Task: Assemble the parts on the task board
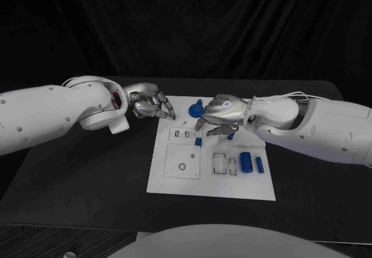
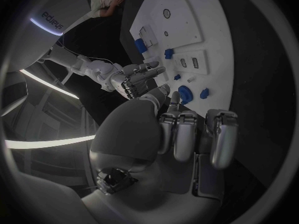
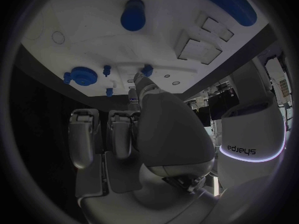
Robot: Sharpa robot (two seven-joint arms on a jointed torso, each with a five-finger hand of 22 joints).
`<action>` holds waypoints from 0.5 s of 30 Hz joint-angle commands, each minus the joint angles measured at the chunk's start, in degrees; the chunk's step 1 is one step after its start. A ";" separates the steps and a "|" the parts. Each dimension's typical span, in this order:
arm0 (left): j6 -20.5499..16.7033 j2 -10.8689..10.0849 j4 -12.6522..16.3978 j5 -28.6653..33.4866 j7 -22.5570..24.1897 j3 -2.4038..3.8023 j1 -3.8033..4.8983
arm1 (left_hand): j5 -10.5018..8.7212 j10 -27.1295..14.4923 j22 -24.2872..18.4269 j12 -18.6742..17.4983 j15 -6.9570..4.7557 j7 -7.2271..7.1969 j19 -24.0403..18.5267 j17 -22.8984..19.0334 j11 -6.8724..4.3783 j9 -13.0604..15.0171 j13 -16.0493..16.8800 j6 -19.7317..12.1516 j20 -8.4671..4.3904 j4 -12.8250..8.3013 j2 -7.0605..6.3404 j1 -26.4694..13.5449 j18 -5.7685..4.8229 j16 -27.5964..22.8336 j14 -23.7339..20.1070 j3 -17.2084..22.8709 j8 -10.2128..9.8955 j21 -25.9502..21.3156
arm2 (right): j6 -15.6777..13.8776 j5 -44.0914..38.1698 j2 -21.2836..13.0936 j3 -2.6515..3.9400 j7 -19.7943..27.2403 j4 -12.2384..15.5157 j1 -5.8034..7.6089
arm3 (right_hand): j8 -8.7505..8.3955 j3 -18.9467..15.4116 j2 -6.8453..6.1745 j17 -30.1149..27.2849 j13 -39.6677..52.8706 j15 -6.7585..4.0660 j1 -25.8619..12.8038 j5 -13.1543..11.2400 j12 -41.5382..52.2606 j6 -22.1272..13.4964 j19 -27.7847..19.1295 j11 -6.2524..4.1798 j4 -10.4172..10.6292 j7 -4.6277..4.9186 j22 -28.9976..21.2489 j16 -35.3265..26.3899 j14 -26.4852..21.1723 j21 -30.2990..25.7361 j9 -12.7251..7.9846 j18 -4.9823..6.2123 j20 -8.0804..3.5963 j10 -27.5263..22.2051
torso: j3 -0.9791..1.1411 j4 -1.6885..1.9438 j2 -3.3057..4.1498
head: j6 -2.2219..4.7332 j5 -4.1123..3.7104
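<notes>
Right hand (image 1: 221, 115) hangs over the far part of the white flat task board (image 1: 233, 185). Its thumb and one finger are above the board, clear of a small blue peg (image 3: 147, 70), and the other fingers are curled back out of the way. Peg stands upright w/ its lower end at the board face, approx mid-board toward the far edge. I judge it stands that way by itself. Whether it's already seated I can't tell.

Left hand (image 1: 151, 105) sits at the board's far-left corner, fingers bent downward. One tip is just beside a tiny blue piece (image 1: 172, 115) on that corner. Can't tell if it pinches the piece, presses it or only hovers, so grip state is unknown. Prob. it's parked there to steady the board or wait its turn w/o crowding the right hand.

Blue round toothed part (image 1: 196, 110) lies near the far edge, between the two hands and touched by neither as far as I can see. A short blue block (image 1: 198, 142) stands nearer mid-board, by the rectangular slots. A thick blue cylinder (image 1: 245, 162) and a slim blue rod (image 1: 259, 165) lie side by side near the right edge. They look like stock not yet fitted. Board lies flat on the black table (image 1: 93, 177).

Task looks partly done, since several parts are loose. Next move needs a plumb push on the peg, as a tilt could jam it.
</notes>
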 commanded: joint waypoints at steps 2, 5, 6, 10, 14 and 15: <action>2.32 0.02 -0.13 0.54 0.62 0.04 0.09 | -0.40 5.98 14.38 0.15 0.57 0.32 5.09 15.09 0.59 -1.45 15.04 -0.99 0.66 0.64 -0.29 -0.58 -0.03 0.15 5.94 -0.07 -1.17 -0.33 | -0.28 -1.16 -0.16 0.04 0.05 0.30 -0.34 | -0.17 -0.03 -0.22 15.10 15.06 -0.37 -0.44 -0.37 0.08 -0.53 5.55 -0.26 0.51 0.13 14.73 0.14 6.05 0.24 -0.04 -0.20 -0.45 6.05 | -0.08 0.00 -0.15 | 0.01 -0.07; 3.06 0.03 -0.28 0.54 0.10 0.04 0.09 | -0.51 5.98 14.24 0.15 0.69 0.33 4.88 15.09 0.68 -1.92 15.04 -0.51 0.85 0.83 -0.19 -0.63 0.05 0.15 5.94 -0.03 -1.16 -0.54 | -0.20 -1.17 -0.25 0.04 0.09 0.40 -0.46 | -0.18 -0.03 -0.24 15.10 15.06 -0.38 -0.45 -0.43 0.08 -0.59 5.56 -0.26 0.55 0.10 14.74 0.14 6.05 0.24 -0.05 -0.20 -0.45 6.05 | -0.07 -0.01 -0.17 | 0.01 -0.05; 3.30 0.04 -0.34 0.54 -0.07 0.04 0.08 | -0.52 5.98 14.23 0.15 0.71 0.32 4.86 15.09 0.68 -2.00 15.04 -0.39 0.89 0.83 -0.17 -0.59 0.06 0.15 5.94 0.00 -1.14 -0.57 | -0.07 -1.17 -0.25 0.04 0.13 0.40 -0.50 | -0.18 -0.03 -0.24 15.10 15.06 -0.38 -0.45 -0.43 0.08 -0.59 5.56 -0.26 0.55 0.10 14.74 0.14 6.05 0.24 -0.05 -0.20 -0.45 6.05 | -0.04 -0.04 -0.15 | 0.01 -0.02; 3.84 0.12 -0.42 0.54 -0.45 0.03 0.07 | -0.45 5.98 14.13 0.15 0.72 0.22 4.70 15.09 0.62 -2.46 15.04 0.42 1.02 0.82 0.00 -0.33 0.11 0.15 5.94 0.18 -0.94 -0.73 | 0.24 -1.17 -0.17 0.04 0.29 0.32 -0.77 | -0.18 0.30 -0.13 15.10 15.06 -0.40 0.08 -0.11 0.08 -0.82 5.44 -0.33 0.49 -0.03 14.66 0.14 6.05 0.04 -0.07 -0.15 -0.47 6.05 | -0.04 0.01 -0.23 | 0.01 -0.12; 4.01 0.21 -0.52 0.54 -0.50 0.03 0.06 | -0.45 5.98 14.07 0.15 0.71 0.18 4.61 15.09 0.59 -2.62 15.04 0.68 1.05 0.85 0.10 -0.28 0.14 0.15 5.94 0.25 -0.87 -0.83 | 0.23 -1.17 0.07 0.04 0.37 0.13 -1.07 | -0.18 0.36 -0.12 15.10 15.06 -0.41 0.19 0.00 0.08 -0.87 5.42 -0.34 0.48 -0.04 14.65 0.14 6.05 0.02 -0.07 -0.14 -0.48 6.05 | 0.00 -0.01 -0.31 | 0.01 0.01; 4.08 0.23 -0.54 0.54 -0.51 0.03 0.05 | -0.45 5.98 14.07 0.15 0.71 0.18 4.61 15.09 0.59 -2.62 15.04 0.68 1.05 0.85 0.10 -0.28 0.14 0.15 5.94 0.25 -0.87 -0.83 | 0.16 -1.17 0.17 0.04 0.38 0.05 -1.16 | -0.18 0.36 -0.12 15.10 15.06 -0.41 0.19 0.00 0.08 -0.87 5.42 -0.34 0.48 -0.04 14.65 0.14 6.05 0.02 -0.07 -0.14 -0.48 6.05 | 0.01 0.00 -0.30 | 0.01 0.01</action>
